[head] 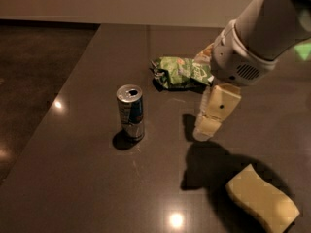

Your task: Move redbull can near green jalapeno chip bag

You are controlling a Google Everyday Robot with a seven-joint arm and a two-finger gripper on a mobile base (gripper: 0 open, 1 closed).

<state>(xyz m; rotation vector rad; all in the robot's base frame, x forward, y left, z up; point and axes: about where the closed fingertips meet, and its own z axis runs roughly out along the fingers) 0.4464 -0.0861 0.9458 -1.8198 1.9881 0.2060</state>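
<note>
The can [131, 113] stands upright left of centre on the tabletop [82, 183], apart from the gripper [205, 129], which is at mid-frame below the chip bag [181, 72]. Its jaws are open. We should come in level at the can's middle, so that it does not tip.

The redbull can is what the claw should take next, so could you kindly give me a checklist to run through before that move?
1. Redbull can upright on the table: ok.
2. Claw at the can: not ok; it hangs apart from it, to the right in the camera view.
3. Nothing between claw and can: ok.
4. Room beside the green jalapeno chip bag for the can: ok, bare table in front of it.
5. Sponge out of the way: ok, it lies at the front right, away from both.
</note>
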